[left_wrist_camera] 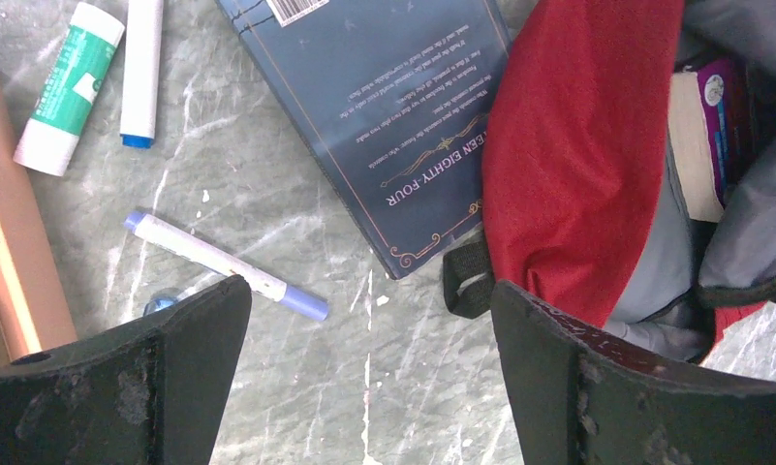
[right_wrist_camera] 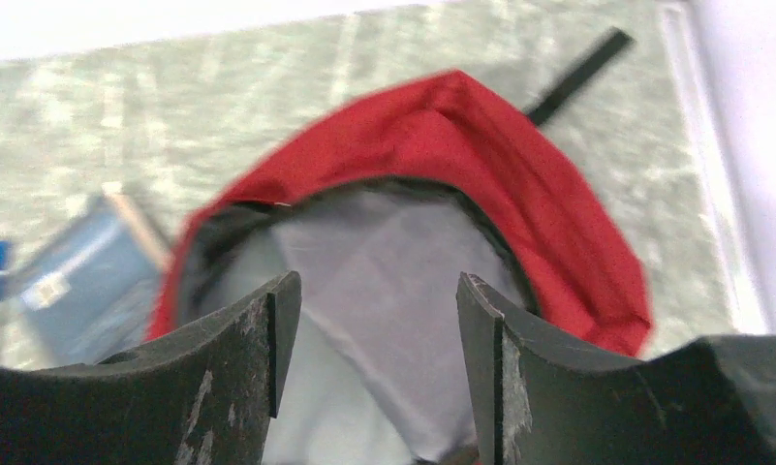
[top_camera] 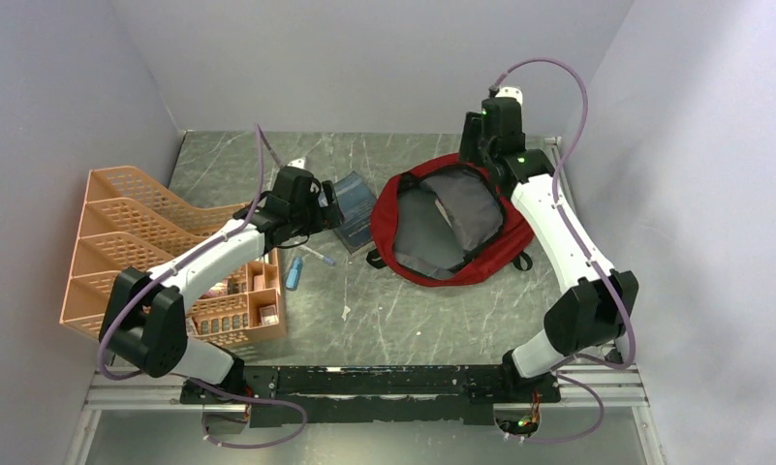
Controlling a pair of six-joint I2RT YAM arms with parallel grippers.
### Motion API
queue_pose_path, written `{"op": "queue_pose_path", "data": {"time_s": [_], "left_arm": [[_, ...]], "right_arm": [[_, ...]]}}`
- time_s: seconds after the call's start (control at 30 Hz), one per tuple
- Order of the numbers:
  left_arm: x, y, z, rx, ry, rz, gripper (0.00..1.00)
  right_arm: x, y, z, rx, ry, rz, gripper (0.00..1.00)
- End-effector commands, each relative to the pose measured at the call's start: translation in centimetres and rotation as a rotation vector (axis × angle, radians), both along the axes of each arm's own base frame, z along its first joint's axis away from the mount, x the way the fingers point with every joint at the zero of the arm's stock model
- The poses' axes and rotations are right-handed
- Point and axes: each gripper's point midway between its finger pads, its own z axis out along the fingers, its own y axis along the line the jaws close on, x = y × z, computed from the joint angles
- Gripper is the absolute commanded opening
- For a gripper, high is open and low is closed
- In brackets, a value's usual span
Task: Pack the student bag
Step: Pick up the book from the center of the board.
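The student bag (top_camera: 481,254) is a red backpack lying in the middle right of the table, unzipped, with its grey lining (top_camera: 449,221) showing. A book with a purple cover (left_wrist_camera: 713,121) sits inside it. My right gripper (top_camera: 473,155) hovers over the bag's far rim; in the right wrist view it (right_wrist_camera: 379,291) is open above the lining (right_wrist_camera: 384,242), holding nothing. My left gripper (top_camera: 333,208) is open over bare table (left_wrist_camera: 369,295), just left of the bag's red side (left_wrist_camera: 577,145) and close to a dark blue book (left_wrist_camera: 384,126).
An orange mesh organiser (top_camera: 141,232) with small items stands at the left. A white pen with a purple cap (left_wrist_camera: 224,266), a green-and-white glue stick (left_wrist_camera: 69,87) and a white marker (left_wrist_camera: 141,68) lie on the table beside the blue book (top_camera: 356,218). Grey walls enclose the table.
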Motion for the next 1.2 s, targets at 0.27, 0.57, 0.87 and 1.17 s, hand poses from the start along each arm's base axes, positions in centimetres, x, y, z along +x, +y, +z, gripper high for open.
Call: {"op": "queue_pose_path", "data": {"time_s": [0.27,0.57,0.87,1.17], "left_arm": [[0.7,0.1,-0.3,-0.060,0.007,0.052,0.98],[-0.4,1.5,-0.7,-0.080,0.027,0.073,0.98],[-0.3,1.8,-0.5,-0.078,0.021,0.057,0.98],[-0.6,1.7,-0.9,-0.079,0.034,0.040,0.98]], "right_arm": [[1.1,21.0,-4.5,0.246,0.145,0.630,0.67],[6.0,24.9,-14.3,0.114,0.292,0.711,0.77],[6.6,26.6,-18.5,0.124,0.336,0.793,0.77],[6.6,26.0,-21.2,0.156,0.394,0.769,0.75]]}}
